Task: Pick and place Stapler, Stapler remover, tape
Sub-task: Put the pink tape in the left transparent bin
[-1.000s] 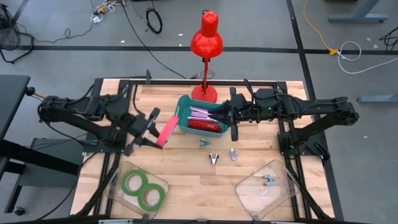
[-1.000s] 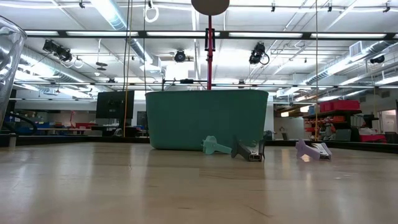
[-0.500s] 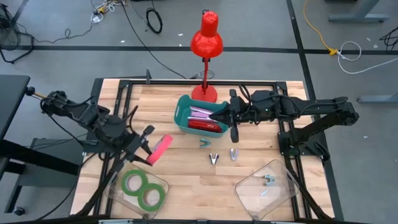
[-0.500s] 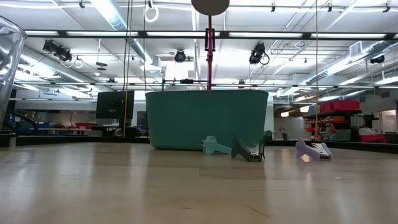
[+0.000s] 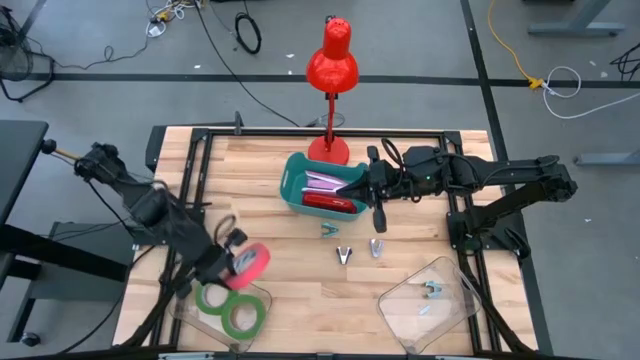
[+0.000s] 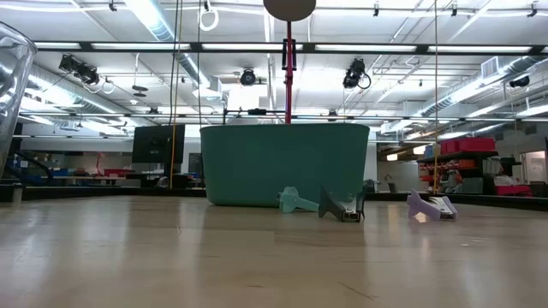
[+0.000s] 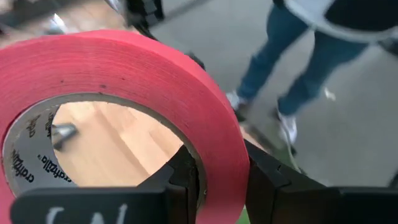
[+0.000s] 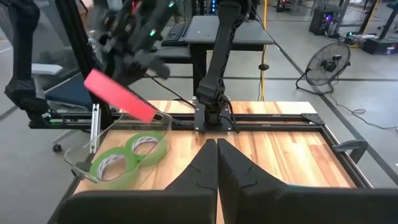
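**Red tape held over the tray at lower left**

Overhead, the left gripper (image 5: pixel 232 262) grasps the red tape (image 5: pixel 250 264) at lower left, just above the clear tray (image 5: pixel 262 297) holding two green rolls (image 5: pixel 228 305). Its wrist view shows what the top view cannot: fingers (image 7: pixel 186 171) pinching the roll's wall, one inside the pale core. The right gripper (image 5: pixel 377 213) hangs clenched and empty beside the teal bin (image 5: pixel 292 175). The low view shows three removers (image 6: pixel 342 205) upright on the wood before the bin.
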You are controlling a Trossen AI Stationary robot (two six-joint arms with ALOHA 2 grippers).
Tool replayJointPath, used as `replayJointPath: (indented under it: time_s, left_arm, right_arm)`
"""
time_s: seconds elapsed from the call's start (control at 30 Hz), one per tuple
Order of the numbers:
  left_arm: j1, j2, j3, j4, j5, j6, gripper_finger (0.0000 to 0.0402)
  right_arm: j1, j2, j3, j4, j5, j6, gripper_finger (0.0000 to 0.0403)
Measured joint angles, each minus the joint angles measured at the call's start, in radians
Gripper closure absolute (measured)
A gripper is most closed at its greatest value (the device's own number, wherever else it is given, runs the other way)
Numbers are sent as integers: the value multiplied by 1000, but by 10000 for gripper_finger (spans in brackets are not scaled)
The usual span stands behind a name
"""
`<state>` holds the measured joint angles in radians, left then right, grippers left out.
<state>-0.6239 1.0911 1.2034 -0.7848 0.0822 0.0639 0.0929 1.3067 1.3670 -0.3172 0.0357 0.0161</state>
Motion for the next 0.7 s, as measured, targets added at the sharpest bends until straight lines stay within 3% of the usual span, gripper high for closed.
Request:
replayJointPath:
  time_s: [0.3, 0.7]
  left_arm:
    - [-132, 132, 0, -84, 12, -70, 311]
    - [-315, 243, 0, -196, 71, -297, 311]
  right_arm:
    - [0, 0, 0, 0, 26, 18, 403]
    - [0, 0, 0, 0, 27, 28, 403]
